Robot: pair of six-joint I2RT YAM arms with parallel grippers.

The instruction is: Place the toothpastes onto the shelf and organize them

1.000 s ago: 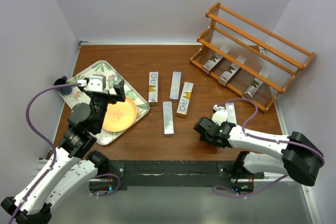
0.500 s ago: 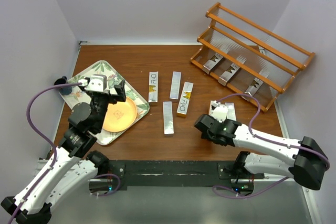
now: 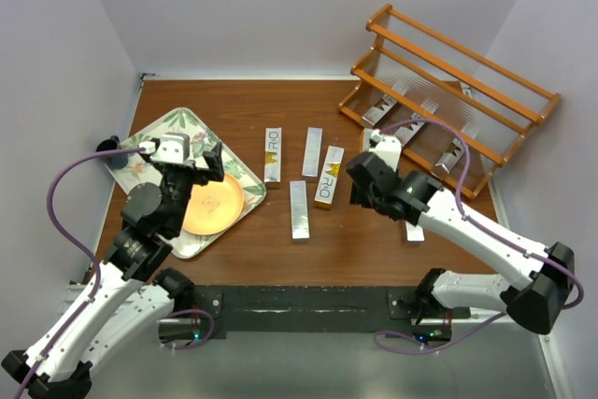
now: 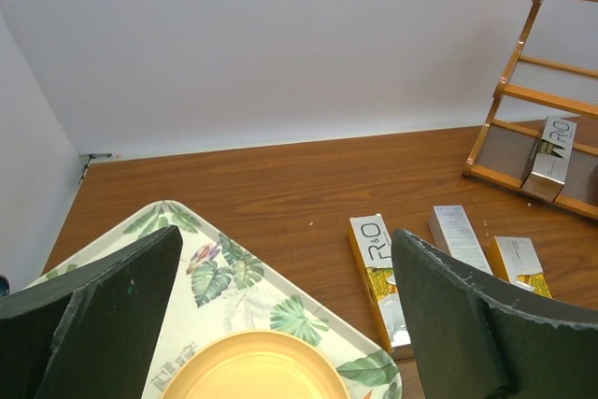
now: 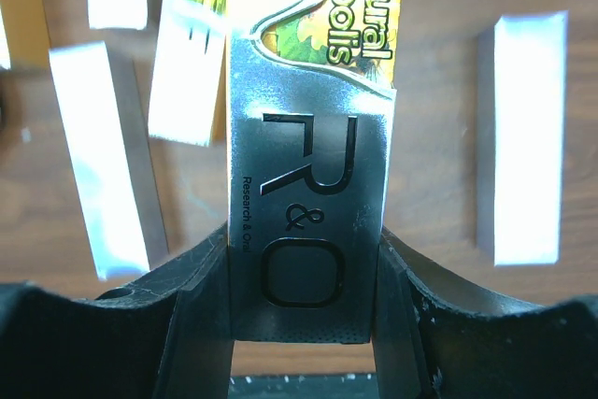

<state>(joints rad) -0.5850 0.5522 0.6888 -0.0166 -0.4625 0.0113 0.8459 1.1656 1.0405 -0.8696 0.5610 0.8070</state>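
My right gripper [image 3: 367, 175] [image 5: 304, 259] is shut on a toothpaste [image 5: 308, 175], a silver carton with a gold end, and holds it above the table. Below it lie several more toothpastes [image 3: 273, 153] [image 3: 312, 151] [image 3: 329, 177] [image 3: 298, 209]. Another one [image 3: 412, 223] lies partly under the right arm. The orange-brown shelf [image 3: 486, 81] stands at the far right with three cartons [image 3: 378, 111] [image 3: 408, 130] [image 3: 452, 154] on its lowest tier. My left gripper [image 3: 192, 158] [image 4: 280, 324] hangs open over the tray, with nothing between its fingers.
A leaf-patterned tray [image 3: 159, 133] [image 4: 215, 268] with an orange plate [image 3: 213, 205] [image 4: 252, 371] sits at the left. White walls close in the table on the left, back and right. The shelf [image 4: 533, 119] shows at the right edge of the left wrist view.
My right gripper closed on a carton, lifted it and carried it away from the near edge toward the shelf, leaving another carton on the table. The left arm has not moved.
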